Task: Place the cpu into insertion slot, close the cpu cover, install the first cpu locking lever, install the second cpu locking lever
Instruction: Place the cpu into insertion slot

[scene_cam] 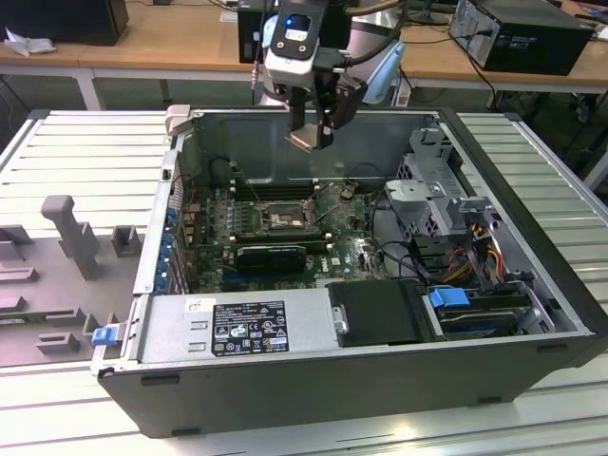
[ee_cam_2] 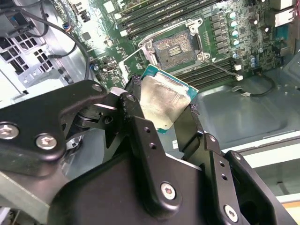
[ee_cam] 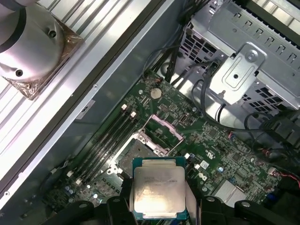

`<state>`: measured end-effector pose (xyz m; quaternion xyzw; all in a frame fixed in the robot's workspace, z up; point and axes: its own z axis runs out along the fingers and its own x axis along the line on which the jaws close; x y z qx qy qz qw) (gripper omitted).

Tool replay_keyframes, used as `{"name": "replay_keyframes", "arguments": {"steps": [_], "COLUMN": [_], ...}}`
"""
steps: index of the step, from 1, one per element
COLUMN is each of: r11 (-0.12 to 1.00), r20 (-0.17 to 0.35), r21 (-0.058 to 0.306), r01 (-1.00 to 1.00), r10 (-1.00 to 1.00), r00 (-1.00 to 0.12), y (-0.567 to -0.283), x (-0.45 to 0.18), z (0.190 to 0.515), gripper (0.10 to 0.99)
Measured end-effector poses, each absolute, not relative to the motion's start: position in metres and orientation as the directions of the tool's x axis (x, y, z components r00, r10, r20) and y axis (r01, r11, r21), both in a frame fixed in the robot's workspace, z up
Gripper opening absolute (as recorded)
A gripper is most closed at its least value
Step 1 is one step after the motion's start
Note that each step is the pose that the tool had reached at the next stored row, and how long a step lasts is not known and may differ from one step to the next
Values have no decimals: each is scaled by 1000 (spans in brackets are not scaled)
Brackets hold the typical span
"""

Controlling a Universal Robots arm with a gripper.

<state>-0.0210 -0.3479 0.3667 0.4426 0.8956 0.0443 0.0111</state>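
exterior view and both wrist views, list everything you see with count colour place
computer case: one, dark grey, lying open on a slatted bench
motherboard: one, green, inside the case
insertion slot: one, dark rim, pale centre, on the motherboard, empty
cpu cover: one, silver, raised open beside the slot
memory slots: several, black, flanking the slot
black card: one, on the board near the slot
power supply: one, silver-grey, inside the case
drive cage: one, silver, exterior view's right
cpu: one, silver-grey, above the board
claw: one, black, shut on the cpu
arm: one, pale, over the case
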Motion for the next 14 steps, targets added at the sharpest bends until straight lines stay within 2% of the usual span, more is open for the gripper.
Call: {"name": "replay_keyframes", "arguments": {"steps": [8,14], "r11": [529,403], "r20": [19,19], "r21": [89,89], "r01": [844,911], "r10": [846,914], "r00": [-533,-406], "y": [-348,-348], "x": [-21,-21], "z": [366,365], "gripper": [529,529]}}
